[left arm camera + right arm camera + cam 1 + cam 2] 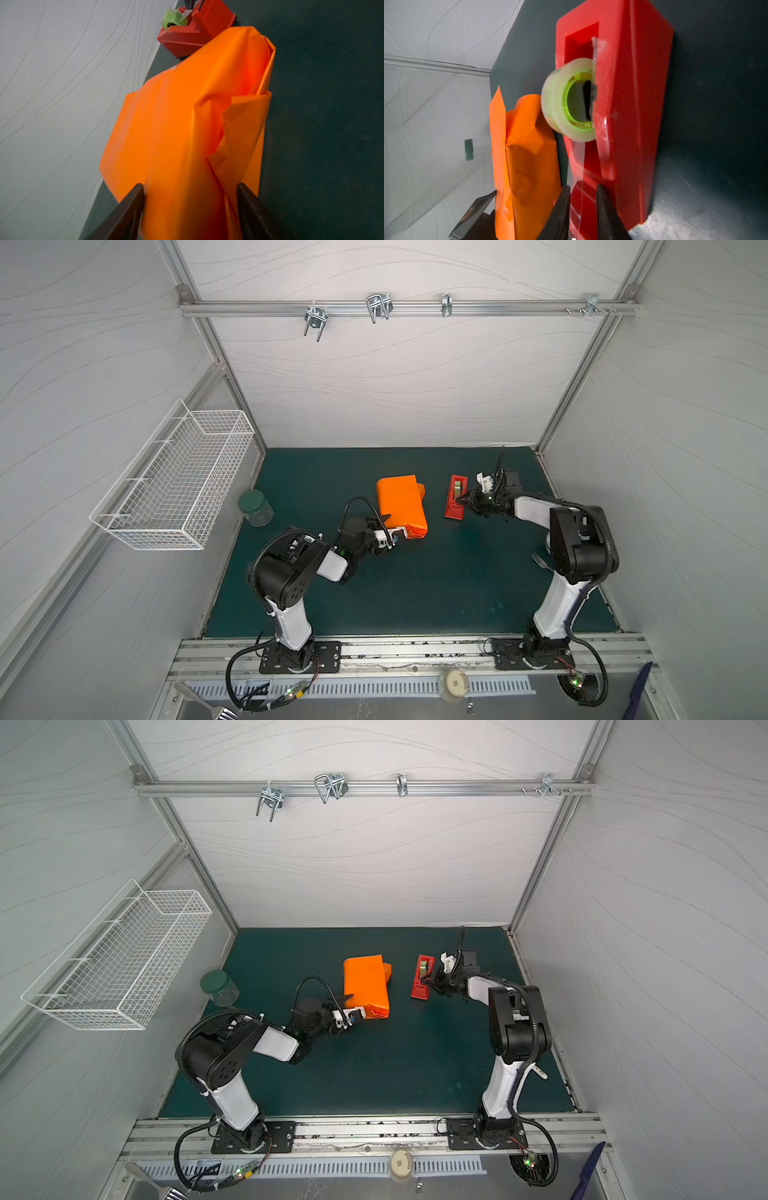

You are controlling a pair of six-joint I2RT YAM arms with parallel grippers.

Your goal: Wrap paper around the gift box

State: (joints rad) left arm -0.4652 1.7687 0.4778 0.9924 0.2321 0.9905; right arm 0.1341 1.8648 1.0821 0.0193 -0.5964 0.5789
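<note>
Evidently taping comes next. The right gripper (582, 188) sits at the cutter end of the red tape dispenser (623, 104), jaws set narrow about the loose tape strip (581, 166) (whether they actually pinch it I cannot tell). The paper (401, 499), folded round the gift box and hiding it, lies just beyond the dispenser from that gripper, its long axis roughly parallel to the dispenser's. The left gripper (190, 187) is at the parcel's end nearest its own arm, fingers (133, 203) wide, clasping the paper from either side. The right arm is nearer the tape. I judge the strip must travel sideways across the dispenser to reach the folds.
</note>
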